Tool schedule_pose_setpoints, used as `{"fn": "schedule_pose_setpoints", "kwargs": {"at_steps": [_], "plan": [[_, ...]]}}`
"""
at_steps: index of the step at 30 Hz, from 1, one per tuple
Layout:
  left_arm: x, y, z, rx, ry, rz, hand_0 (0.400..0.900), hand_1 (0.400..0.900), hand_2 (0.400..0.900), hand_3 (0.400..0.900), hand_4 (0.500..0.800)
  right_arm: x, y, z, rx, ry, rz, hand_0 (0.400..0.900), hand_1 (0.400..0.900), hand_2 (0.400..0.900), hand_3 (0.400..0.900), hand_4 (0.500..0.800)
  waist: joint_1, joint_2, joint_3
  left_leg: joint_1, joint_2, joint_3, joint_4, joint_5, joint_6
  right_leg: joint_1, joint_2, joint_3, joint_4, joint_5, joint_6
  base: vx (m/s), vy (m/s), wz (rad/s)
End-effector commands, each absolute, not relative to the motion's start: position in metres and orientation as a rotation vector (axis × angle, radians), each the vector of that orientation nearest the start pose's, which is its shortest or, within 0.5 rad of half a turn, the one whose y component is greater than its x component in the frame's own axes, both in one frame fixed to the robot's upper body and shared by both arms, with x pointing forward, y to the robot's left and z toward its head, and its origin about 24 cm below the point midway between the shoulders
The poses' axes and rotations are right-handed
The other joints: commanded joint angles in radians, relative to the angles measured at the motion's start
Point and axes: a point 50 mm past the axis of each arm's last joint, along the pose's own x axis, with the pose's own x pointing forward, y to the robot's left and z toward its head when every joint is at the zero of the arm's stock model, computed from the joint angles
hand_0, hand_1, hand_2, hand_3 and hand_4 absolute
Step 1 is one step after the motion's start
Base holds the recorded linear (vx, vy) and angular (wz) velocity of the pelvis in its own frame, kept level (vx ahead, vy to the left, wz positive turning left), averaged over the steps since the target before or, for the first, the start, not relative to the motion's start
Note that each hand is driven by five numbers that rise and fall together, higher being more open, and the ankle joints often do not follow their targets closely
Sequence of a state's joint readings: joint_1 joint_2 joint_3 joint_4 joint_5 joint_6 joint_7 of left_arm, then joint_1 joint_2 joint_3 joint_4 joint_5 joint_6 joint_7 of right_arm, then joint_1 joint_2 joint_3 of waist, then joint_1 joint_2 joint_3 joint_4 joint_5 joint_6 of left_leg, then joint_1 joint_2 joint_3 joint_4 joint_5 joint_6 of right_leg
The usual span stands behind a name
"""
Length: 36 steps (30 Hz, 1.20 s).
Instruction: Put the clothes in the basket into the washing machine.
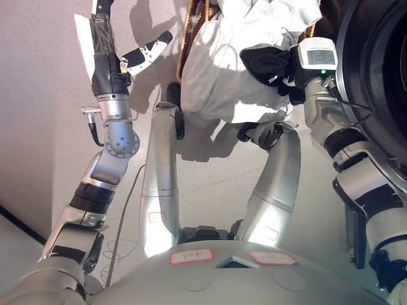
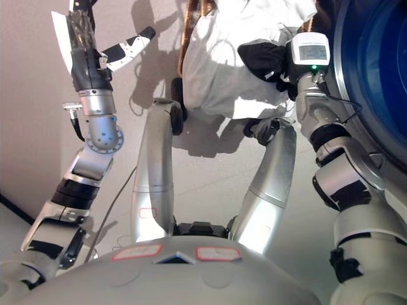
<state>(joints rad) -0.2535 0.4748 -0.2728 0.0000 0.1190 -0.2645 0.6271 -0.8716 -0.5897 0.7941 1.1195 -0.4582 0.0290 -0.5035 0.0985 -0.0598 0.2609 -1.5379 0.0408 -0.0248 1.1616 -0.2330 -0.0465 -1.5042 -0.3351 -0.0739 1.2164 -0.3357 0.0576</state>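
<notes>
Up top, white clothes (image 1: 235,70) heaped over the basket (image 1: 191,28), only a strip of brown woven rim showing at the left of the heap. Right hand (image 1: 267,63) wrapped in a black garment beside the washing machine (image 1: 375,82), whose dark round opening fills the right edge; fingers buried in the fabric, so cannot tell whether curled or straight. Left hand (image 1: 121,54) raised well apart over bare floor (image 1: 44,127), fingers straight and spread, thumb out sideways, holding nothing.
</notes>
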Motion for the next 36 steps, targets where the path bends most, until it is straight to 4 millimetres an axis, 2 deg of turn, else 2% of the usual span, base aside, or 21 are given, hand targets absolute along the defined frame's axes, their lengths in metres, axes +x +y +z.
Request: {"fn": "schedule_pose_setpoints", "kwargs": {"at_steps": [1, 7, 8, 12, 17, 18, 20, 21, 23, 24, 26, 28, 30, 31, 32, 33, 34, 36], "plan": [[0.265, 0.163, 0.164, 0.315, -0.814, 0.264, 0.9, 0.9, 0.9, 0.9, 0.8, 0.375, -0.264, 0.099, -1.634, -0.01, -0.28, 0.4, 0.4, 0.4, 0.4, 0.5, -0.018, 0.073, -0.076, 0.022, -0.014, -0.008, -0.144, 0.009, -0.012, 0.074, 0.066, -0.012, -0.089, 0.004, -0.007, 0.03, 0.004, -0.03], [0.27, 0.164, 0.163, 0.32, -0.797, 0.275, 0.9, 0.9, 0.9, 0.9, 0.8, 0.374, -0.253, 0.098, -1.493, -0.066, -0.304, 0.4, 0.4, 0.4, 0.4, 0.5, -0.027, 0.073, -0.082, 0.112, -0.012, 0.0, -0.251, 0.049, -0.013, 0.156, 0.083, -0.031, -0.185, 0.043, 0.0, 0.02, 0.002, -0.06], [0.27, 0.165, 0.165, 0.308, -0.806, 0.288, 0.9, 0.9, 0.9, 0.9, 0.8, 0.371, -0.254, 0.097, -1.395, -0.071, -0.343, 0.4, 0.4, 0.4, 0.4, 0.5, -0.038, 0.078, -0.088, 0.15, -0.008, 0.002, -0.311, 0.072, -0.019, 0.188, 0.092, -0.04, -0.228, 0.059, 0.003, 0.0, 0.0, 0.0], [0.271, 0.167, 0.159, 0.305, -0.784, 0.298, 0.9, 0.9, 0.9, 0.9, 0.8, 0.357, -0.257, 0.077, -1.213, -0.03, -0.38, 0.4, 0.4, 0.4, 0.4, 0.5, -0.053, 0.085, -0.084, 0.274, 0.008, 0.003, -0.466, 0.133, -0.031, 0.309, 0.115, -0.057, -0.355, 0.106, 0.009, 0.01, -0.005, -0.08], [0.269, 0.172, 0.145, 0.298, -0.721, 0.306, 0.9, 0.9, 0.9, 0.9, 0.8, 0.327, -0.263, 0.037, -0.887, 0.078, -0.453, 0.4, 0.4, 0.4, 0.4, 0.5, -0.073, 0.092, -0.072, 0.429, 0.032, 0.007, -0.65, 0.214, -0.046, 0.452, 0.137, -0.07, -0.524, 0.161, 0.017, 0.0, -0.012, -0.12], [0.269, 0.173, 0.142, 0.295, -0.711, 0.31, 0.9, 0.9, 0.9, 0.9, 0.8, 0.321, -0.262, 0.029, -0.806, 0.102, -0.473, 0.4, 0.4, 0.4, 0.4, 0.5, -0.076, 0.097, -0.067, 0.442, 0.041, 0.014, -0.69, 0.26, -0.043, 0.465, 0.139, -0.077, -0.57, 0.204, 0.011, -0.09, 0.006, -0.15], [0.268, 0.175, 0.138, 0.288, -0.691, 0.313, 0.9, 0.9, 0.9, 0.9, 0.8, 0.308, -0.262, 0.014, -0.548, 0.142, -0.559, 0.4, 0.4, 0.4, 0.4, 0.5, -0.085, 0.107, -0.064, 0.497, 0.052, 0.022, -0.754, 0.286, -0.044, 0.506, 0.146, -0.075, -0.628, 0.226, 0.015, 0.01, 0.01, -0.13], [0.268, 0.174, 0.137, 0.288, -0.689, 0.311, 0.9, 0.9, 0.9, 0.9, 0.8, 0.307, -0.262, 0.014, -0.547, 0.144, -0.559, 0.4, 0.4, 0.4, 0.4, 0.5, -0.085, 0.104, -0.069, 0.513, 0.05, 0.019, -0.754, 0.257, -0.051, 0.52, 0.146, -0.069, -0.626, 0.201, 0.023, 0.0, 0.011, -0.12], [0.266, 0.177, 0.132, 0.269, -0.67, 0.318, 0.9, 0.9, 0.9, 0.9, 0.8, 0.301, -0.255, 0.011, -0.27, 0.12, -0.621, 0.4, 0.4, 0.4, 0.4, 0.5, -0.085, 0.12, -0.059, 0.567, 0.061, 0.038, -0.828, 0.316, -0.039, 0.562, 0.151, -0.07, -0.712, 0.26, 0.021, -0.04, 0.032, -0.26], [0.266, 0.177, 0.132, 0.269, -0.67, 0.317, 0.9, 0.9, 0.9, 0.9, 0.8, 0.301, -0.255, 0.011, -0.269, 0.121, -0.622, 0.4, 0.4, 0.4, 0.4, 0.5, -0.083, 0.119, -0.055, 0.575, 0.061, 0.04, -0.833, 0.318, -0.039, 0.569, 0.152, -0.07, -0.717, 0.262, 0.021, 0.01, 0.023, -0.25], [0.265, 0.178, 0.128, 0.255, -0.655, 0.323, 0.9, 0.9, 0.9, 0.9, 0.8, 0.302, -0.249, 0.019, -0.002, 0.05, -0.693, 0.4, 0.4, 0.4, 0.4, 0.5, -0.087, 0.131, -0.056, 0.619, 0.06, 0.053, -0.879, 0.337, -0.041, 0.602, 0.157, -0.066, -0.765, 0.282, 0.027, 0.02, 0.019, -0.19], [0.263, 0.179, 0.124, 0.248, -0.64, 0.322, 0.9, 0.9, 0.9, 0.9, 0.8, 0.302, -0.252, 0.023, 0.152, 0.018, -0.741, 0.4, 0.4, 0.4, 0.4, 0.5, -0.083, 0.137, -0.053, 0.655, 0.059, 0.064, -0.908, 0.346, -0.041, 0.632, 0.158, -0.063, -0.802, 0.295, 0.029, 0.01, -0.006, -0.16], [0.262, 0.179, 0.125, 0.238, -0.641, 0.325, 0.9, 0.9, 0.9, 0.9, 0.8, 0.309, -0.24, 0.036, 0.385, -0.068, -0.736, 0.4, 0.4, 0.4, 0.4, 0.5, -0.081, 0.148, -0.051, 0.686, 0.057, 0.073, -0.932, 0.353, -0.04, 0.653, 0.161, -0.054, -0.825, 0.306, 0.031, 0.07, 0.006, -0.15], [0.261, 0.18, 0.124, 0.233, -0.639, 0.325, 0.9, 0.9, 0.9, 0.9, 0.8, 0.313, -0.236, 0.045, 0.451, -0.105, -0.726, 0.4, 0.4, 0.4, 0.4, 0.5, -0.08, 0.153, -0.058, 0.709, 0.05, 0.07, -0.94, 0.325, -0.047, 0.669, 0.157, -0.042, -0.826, 0.278, 0.04, 0.05, -0.009, 0.06], [0.268, 0.171, 0.126, 0.23, -0.635, 0.254, 0.9, 0.9, 0.9, 0.9, 0.8, 0.358, -0.268, 0.104, 0.494, -0.174, -0.888, 0.4, 0.4, 0.4, 0.4, 0.5, -0.023, 0.176, -0.071, 0.704, 0.046, 0.068, -0.943, 0.353, -0.047, 0.671, 0.144, -0.056, -0.842, 0.303, 0.035, 0.04, -0.027, 0.19], [0.269, 0.175, 0.135, 0.225, -0.674, 0.273, 0.9, 0.9, 0.9, 0.9, 0.8, 0.36, -0.247, 0.102, 0.504, -0.192, -0.819, 0.4, 0.4, 0.4, 0.4, 0.5, -0.017, 0.188, -0.073, 0.71, 0.046, 0.079, -0.953, 0.362, -0.045, 0.666, 0.145, -0.053, -0.836, 0.309, 0.036, -0.07, -0.034, 0.22], [0.265, 0.172, 0.134, 0.201, -0.668, 0.252, 0.9, 0.9, 0.9, 0.9, 0.8, 0.362, -0.238, 0.112, 0.606, -0.239, -0.754, 0.4, 0.4, 0.4, 0.4, 0.5, -0.009, 0.194, -0.078, 0.718, 0.045, 0.083, -0.965, 0.367, -0.046, 0.672, 0.14, -0.052, -0.843, 0.311, 0.037, 0.02, 0.0, 0.07], [0.258, 0.176, 0.128, 0.176, -0.648, 0.277, 0.9, 0.9, 0.9, 0.9, 0.8, 0.374, -0.221, 0.174, 0.718, -0.425, -0.701, 0.4, 0.4, 0.4, 0.4, 0.5, 0.014, 0.214, -0.087, 0.734, 0.039, 0.083, -0.988, 0.381, -0.05, 0.673, 0.142, -0.047, -0.843, 0.314, 0.039, 0.01, 0.013, -0.02]]}}
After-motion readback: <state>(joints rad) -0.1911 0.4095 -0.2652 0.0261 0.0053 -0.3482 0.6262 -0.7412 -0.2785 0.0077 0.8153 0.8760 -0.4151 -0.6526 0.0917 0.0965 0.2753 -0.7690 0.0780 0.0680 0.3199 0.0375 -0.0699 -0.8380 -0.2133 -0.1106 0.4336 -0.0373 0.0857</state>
